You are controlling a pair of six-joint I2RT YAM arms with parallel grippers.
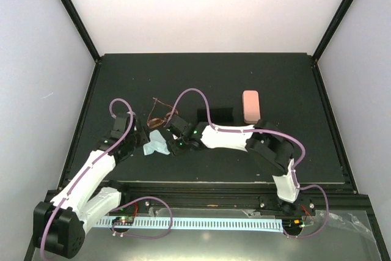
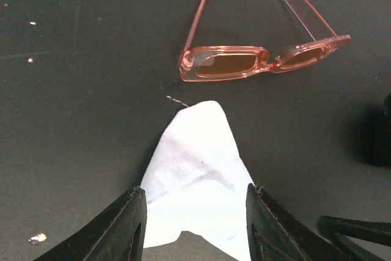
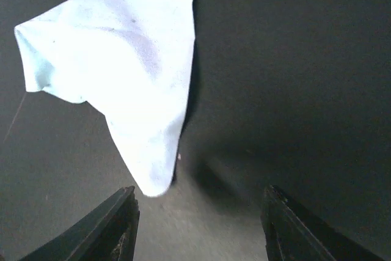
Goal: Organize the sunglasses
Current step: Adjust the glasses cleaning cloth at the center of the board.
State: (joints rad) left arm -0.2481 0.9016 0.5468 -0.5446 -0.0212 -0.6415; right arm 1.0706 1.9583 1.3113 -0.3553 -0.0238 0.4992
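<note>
One amber-brown pair of sunglasses lies on the black mat with its arms unfolded, pointing away from me. Just in front of it lies a pale blue cloth. My left gripper is above the cloth's near end, jaws partly open. My right gripper stands open to the right of the cloth, only bare mat between its fingers. One corner of the cloth ends just ahead of its left finger.
A pink oblong case lies at the back right of the mat. The two grippers are close together, with only the cloth between them. Black rails border the mat on all sides.
</note>
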